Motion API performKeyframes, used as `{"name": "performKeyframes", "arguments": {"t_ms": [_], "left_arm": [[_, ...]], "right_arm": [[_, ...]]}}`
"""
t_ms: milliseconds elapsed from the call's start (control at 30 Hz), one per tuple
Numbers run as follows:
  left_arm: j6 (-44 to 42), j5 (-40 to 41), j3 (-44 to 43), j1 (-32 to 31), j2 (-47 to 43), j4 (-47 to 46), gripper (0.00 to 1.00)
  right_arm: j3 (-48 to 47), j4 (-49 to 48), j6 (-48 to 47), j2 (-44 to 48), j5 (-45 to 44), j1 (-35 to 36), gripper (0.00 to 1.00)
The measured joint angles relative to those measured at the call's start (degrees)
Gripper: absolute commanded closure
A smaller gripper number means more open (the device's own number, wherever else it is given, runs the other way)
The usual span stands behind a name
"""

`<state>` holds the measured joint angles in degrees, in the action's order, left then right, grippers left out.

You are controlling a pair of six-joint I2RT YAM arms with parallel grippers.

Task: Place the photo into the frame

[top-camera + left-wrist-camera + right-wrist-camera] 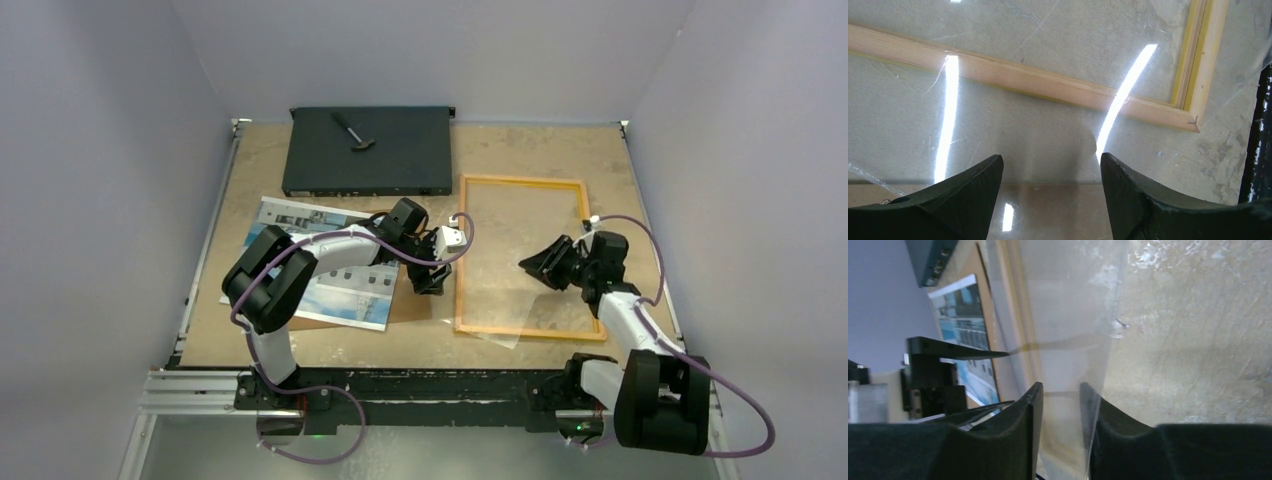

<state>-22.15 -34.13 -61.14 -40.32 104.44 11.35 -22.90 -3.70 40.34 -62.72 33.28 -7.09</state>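
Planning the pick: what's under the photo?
A brown board sticks out past the photo's edge toward the frame. The rest is hidden under the photo and left arm.

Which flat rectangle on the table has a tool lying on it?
The black box at the far edge: a small dark tool rests on its top. The photo and the frame carry none.

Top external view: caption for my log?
Left hand at the frame's left edge, right hand over its middle, photo lying flat alongside.
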Motion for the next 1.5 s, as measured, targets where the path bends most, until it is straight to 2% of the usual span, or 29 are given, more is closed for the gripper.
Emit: {"name": "performKeyframes", "arguments": {"t_ms": [67, 100, 233, 300, 500, 667, 833, 1000, 1333, 1500], "left_arm": [[0.0, 0.0, 0.0, 0.0, 0.0, 0.02, 0.24], [0.07, -0.02, -0.02, 0.0, 0.0, 0.11, 0.21], [0.96, 0.02, -1.68, 0.07, 0.0, 1.9, 0.1], [2.36, -0.02, -4.13, 0.28, 0.0, 3.52, 0.08], [8.39, 1.14, -10.12, 2.6, -2.19, 3.54, 0.07], [14.62, 5.29, -10.23, 3.19, -2.27, 0.02, 0.08], [19.39, 8.02, -10.47, 1.92, 4.39, -2.89, 0.1], [22.01, 10.43, -13.62, 0.35, 10.47, -3.56, 0.16], [20.02, 13.2, -17.53, -1.36, 14.27, -4.28, 0.46], [17.46, 16.5, -20.35, -2.49, 15.87, -3.56, 0.54]], "right_arm": [[-0.11, -0.15, 0.35, 1.62, 0.11, 0.02, 0.97], [-0.52, 0.33, 0.79, 2.82, -0.26, 0.02, 1.0], [-6.08, 4.09, 0.59, 4.87, -2.86, 0.2, 1.0], [-11.13, 7.15, -0.13, 5.11, -5.09, 0.22, 1.0], [-28.22, 16.98, -4.09, 5.44, -14.86, 0.22, 1.0], [-35.19, 23.58, -5.92, 6.1, -20.2, -0.11, 1.0], [-40.0, 29.64, -7.21, 6.86, -23.82, -0.11, 1.0], [-44.41, 33.33, -8.59, 7.8, -26.4, -0.11, 1.0], [-44.89, 35.12, -9.6, 8.98, -26.25, -0.11, 1.0], [-44.89, 35.12, -9.75, 8.98, -26.21, -0.11, 1.0]]}}
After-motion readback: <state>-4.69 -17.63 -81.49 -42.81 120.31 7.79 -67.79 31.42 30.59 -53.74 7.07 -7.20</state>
